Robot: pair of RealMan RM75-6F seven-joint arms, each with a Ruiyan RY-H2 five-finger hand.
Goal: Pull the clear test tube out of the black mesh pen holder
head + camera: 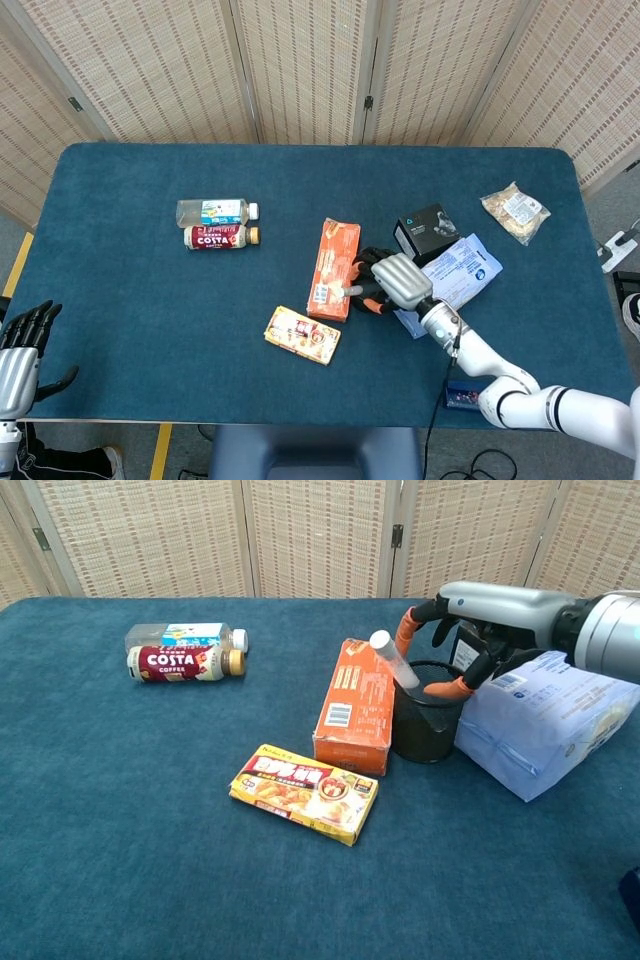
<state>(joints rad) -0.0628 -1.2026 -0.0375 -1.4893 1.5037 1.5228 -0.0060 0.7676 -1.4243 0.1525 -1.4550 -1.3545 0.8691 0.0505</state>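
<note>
The clear test tube [392,660] stands in the black mesh pen holder [428,726], and it is not upright: its long axis slants, the white-capped top leaning away from the holder's centre toward the orange box [353,706] that sits touching or just beside the holder's wall. The lower part disappears inside the mesh.

The right hand [470,632] is over the holder's mouth, its palm above the rim, and its orange-tipped fingers [405,630] curl downward around the opening. One fingertip comes down just behind the cap; another reaches toward the near rim. The tube therefore lies on the leading side of the fingers, near them and possibly touching, but the chest view does not show a closed pinch on it. I judge the hand spread and holding nothing so far, though contact at the cap cannot be ruled out. In the head view the hand covers most of the holder.

The left hand [18,350] rests at the table [130,300] edge, well apart, fingers spread and empty, so the right hand is plainly the nearer one.

The extraction probably needs to follow the tube's slant rather than go straight up.
</note>
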